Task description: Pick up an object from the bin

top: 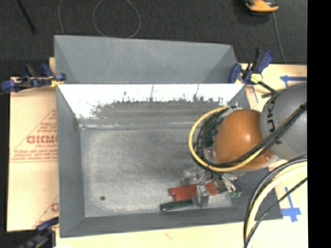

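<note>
My gripper [200,190] hangs low over the bin's front right part, below the orange cover on the wrist. It is directly at a flat red-brown piece [181,192] that lies on the floor and sticks out to the gripper's left. Just in front of that lies a slim dark green stick, like a pen [176,206], near the front wall. A small green and white bit [234,192] shows at the gripper's right side. Whether the gripper touches the red-brown piece is hidden by its own body.
A small dark speck [102,198] sits on the floor at the front left. The arm with its cables covers the bin's right side. The grey floor stretches bare to the left and back.
</note>
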Robot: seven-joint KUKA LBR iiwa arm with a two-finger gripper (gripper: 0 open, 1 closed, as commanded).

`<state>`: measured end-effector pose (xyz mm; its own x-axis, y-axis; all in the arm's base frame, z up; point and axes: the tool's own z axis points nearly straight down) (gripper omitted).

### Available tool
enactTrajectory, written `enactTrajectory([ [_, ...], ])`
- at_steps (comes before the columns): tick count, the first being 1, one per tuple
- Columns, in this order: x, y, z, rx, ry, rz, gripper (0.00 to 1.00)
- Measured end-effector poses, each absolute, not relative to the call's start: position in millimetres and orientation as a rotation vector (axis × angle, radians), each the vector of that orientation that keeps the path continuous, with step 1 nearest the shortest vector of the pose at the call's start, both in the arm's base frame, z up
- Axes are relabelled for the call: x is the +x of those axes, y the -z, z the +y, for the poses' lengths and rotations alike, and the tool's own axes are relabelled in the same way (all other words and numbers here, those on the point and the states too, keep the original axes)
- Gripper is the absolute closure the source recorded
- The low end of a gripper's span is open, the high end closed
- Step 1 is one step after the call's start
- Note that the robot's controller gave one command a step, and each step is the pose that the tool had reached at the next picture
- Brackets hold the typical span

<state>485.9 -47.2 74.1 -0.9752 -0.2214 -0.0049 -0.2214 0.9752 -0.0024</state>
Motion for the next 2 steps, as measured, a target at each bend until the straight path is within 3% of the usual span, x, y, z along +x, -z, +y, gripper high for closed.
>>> enactTrajectory([
  [1,487.9,-119.9,-48.6,-0.337,0.004,3.117,1.00],
  [2,489.4,-148.8,-50.1,-0.322,0.004,3.120,1.00],
])
